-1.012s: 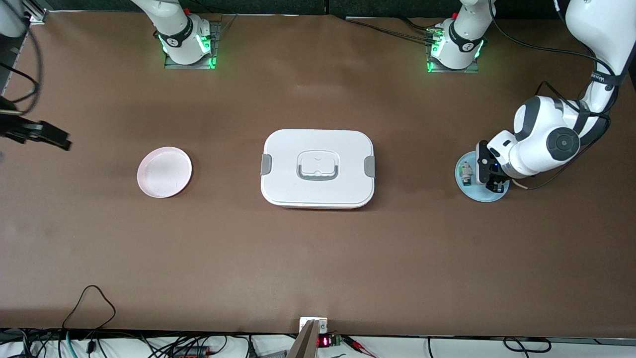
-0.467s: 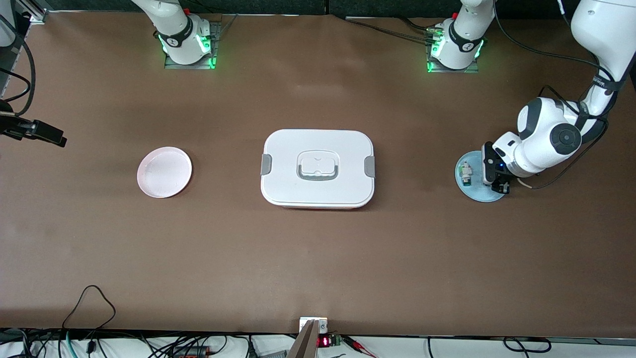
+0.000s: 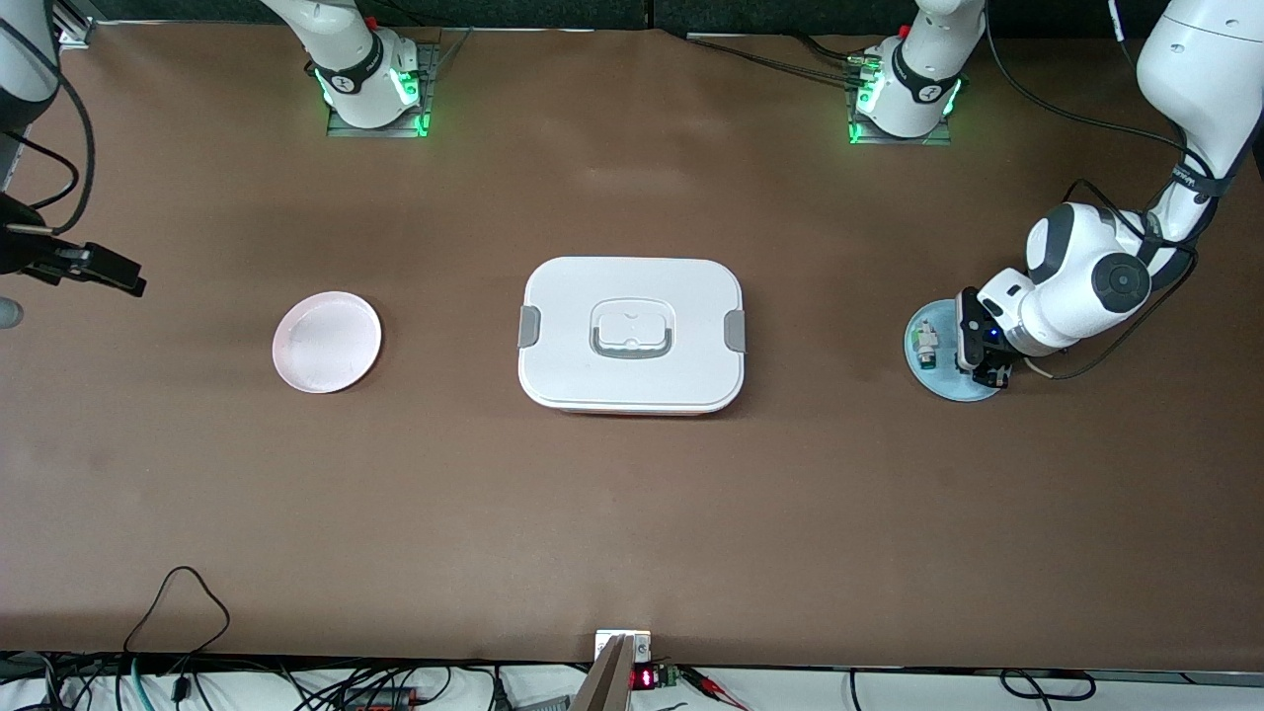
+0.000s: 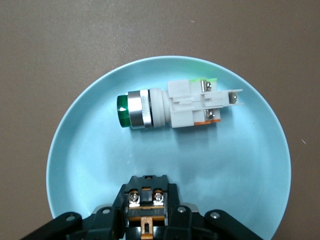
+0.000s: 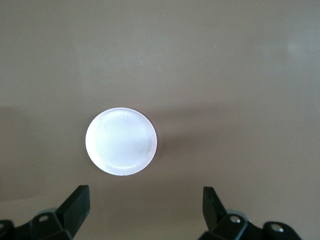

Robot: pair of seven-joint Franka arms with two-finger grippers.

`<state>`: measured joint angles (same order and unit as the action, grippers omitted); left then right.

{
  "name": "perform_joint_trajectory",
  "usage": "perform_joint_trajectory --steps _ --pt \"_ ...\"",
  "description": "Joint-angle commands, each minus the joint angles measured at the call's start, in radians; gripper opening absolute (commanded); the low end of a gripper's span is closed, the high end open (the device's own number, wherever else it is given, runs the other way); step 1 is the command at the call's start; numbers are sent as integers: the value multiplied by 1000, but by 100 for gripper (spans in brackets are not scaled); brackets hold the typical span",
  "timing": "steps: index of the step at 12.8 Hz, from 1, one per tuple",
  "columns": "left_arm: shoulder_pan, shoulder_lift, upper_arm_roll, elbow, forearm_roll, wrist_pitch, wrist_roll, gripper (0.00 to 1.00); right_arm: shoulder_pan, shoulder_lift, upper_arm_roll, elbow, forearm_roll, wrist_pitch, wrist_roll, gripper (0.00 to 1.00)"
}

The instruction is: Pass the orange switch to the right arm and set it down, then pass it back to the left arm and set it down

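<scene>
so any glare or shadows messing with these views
Front view: a pale sheen on the table above the box, green glow at both arm bases. Right wrist view: the pink plate is washed nearly white and throws a soft shadow. Left wrist view: even light, faint reflections on the blue plate.

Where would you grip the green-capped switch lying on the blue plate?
The green-capped switch lies on its side on the blue plate. Probably come from above and close across its white block, whose flat sides suit a grip better than the round cap or thin terminals.
</scene>
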<state>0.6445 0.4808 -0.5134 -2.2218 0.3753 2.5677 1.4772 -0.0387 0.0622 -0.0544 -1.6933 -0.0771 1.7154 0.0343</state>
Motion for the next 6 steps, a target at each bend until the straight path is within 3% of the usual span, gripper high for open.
perform_joint_trajectory --steps 1,2,3,6 --pt "12 16 -10 2 24 14 -6 28 -7 -73 2 -59 0 18 -30 100" --pt "14 19 -10 2 24 12 -15 75 -9 -71 1 -37 0 -5 -43 100" --pt "20 24 -10 2 24 12 -21 100 -12 -68 -1 -14 0 -17 -53 100" --pt "21 10 -11 8 24 -4 -43 100 -9 -65 2 -3 -3 -22 -54 100"
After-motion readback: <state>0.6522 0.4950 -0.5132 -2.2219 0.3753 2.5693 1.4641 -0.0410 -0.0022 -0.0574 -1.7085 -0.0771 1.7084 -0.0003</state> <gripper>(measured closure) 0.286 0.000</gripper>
